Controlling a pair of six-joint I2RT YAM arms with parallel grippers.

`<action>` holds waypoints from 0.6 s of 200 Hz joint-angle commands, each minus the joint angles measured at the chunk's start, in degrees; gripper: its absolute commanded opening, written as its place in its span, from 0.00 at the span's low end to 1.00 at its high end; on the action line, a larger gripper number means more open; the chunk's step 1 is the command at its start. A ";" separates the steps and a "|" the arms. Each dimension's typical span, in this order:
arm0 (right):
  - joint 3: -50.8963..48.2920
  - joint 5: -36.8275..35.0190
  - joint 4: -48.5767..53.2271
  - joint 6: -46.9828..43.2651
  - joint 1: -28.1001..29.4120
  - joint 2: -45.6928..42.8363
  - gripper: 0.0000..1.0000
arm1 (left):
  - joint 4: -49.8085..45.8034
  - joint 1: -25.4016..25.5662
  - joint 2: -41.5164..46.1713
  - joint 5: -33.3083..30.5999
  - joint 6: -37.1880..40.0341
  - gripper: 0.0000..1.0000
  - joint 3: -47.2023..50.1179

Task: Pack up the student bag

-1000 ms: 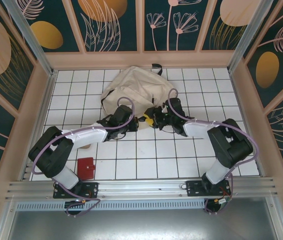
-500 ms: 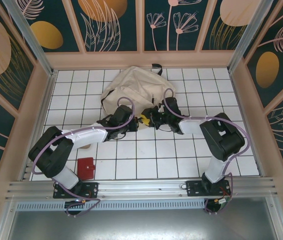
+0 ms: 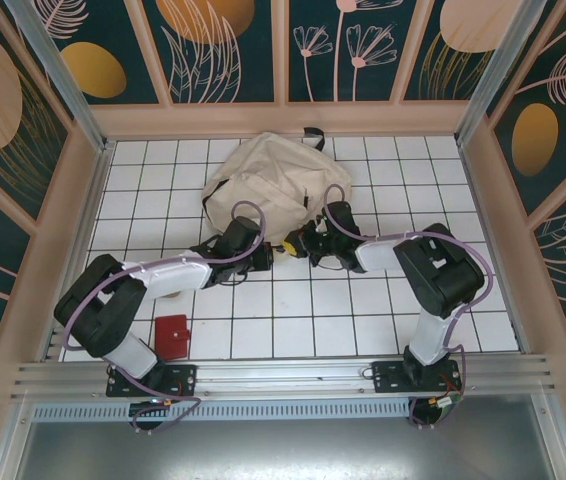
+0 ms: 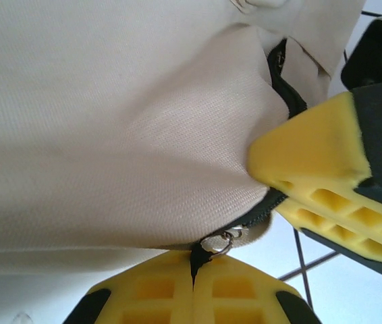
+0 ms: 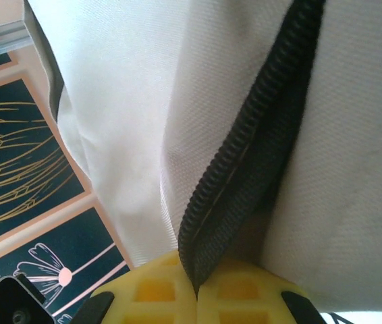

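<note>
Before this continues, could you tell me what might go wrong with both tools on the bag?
The left tool pinches only a thin tab below the zipper ring of the student bag; a pull could slip it free. The right tool grips the zipper edge close by, so the tools might collide, or drag the limp bag.

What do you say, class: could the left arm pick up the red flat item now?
Probably not yet: the left gripper is shut on the zipper tab of the student bag and would have to let go first. Otherwise the red flat item lies uncovered on the tiles beside that arm.
</note>
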State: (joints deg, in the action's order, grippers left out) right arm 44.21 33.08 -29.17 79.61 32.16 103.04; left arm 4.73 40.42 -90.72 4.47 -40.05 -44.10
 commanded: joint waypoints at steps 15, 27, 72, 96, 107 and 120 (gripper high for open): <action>-1.45 -9.36 2.22 -3.64 -3.68 -2.10 0.00 | -7.52 -2.89 1.94 -4.37 -0.03 0.00 2.41; -1.71 -10.24 3.10 -4.28 -3.92 -2.50 0.00 | -8.51 -3.24 2.08 -5.61 -0.67 0.00 2.23; -4.57 -12.95 1.35 -3.76 -5.16 -3.84 0.00 | -9.36 -3.95 3.88 -7.23 -2.69 0.00 3.58; -4.55 -12.84 0.43 -3.94 -5.18 -3.58 0.00 | -10.47 -4.29 3.16 -8.11 -4.47 0.00 3.46; -4.52 -12.99 0.68 -4.10 -5.10 -3.61 0.00 | -11.71 -4.51 2.72 -8.91 -5.76 0.00 3.01; -4.64 -13.76 1.90 -4.49 -5.09 -3.81 0.00 | -12.51 -4.90 2.90 -10.41 -7.91 0.00 2.94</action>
State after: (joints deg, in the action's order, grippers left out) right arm 41.82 31.77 -31.90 77.17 32.14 100.20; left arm 5.61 39.66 -88.49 5.76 -43.22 -43.40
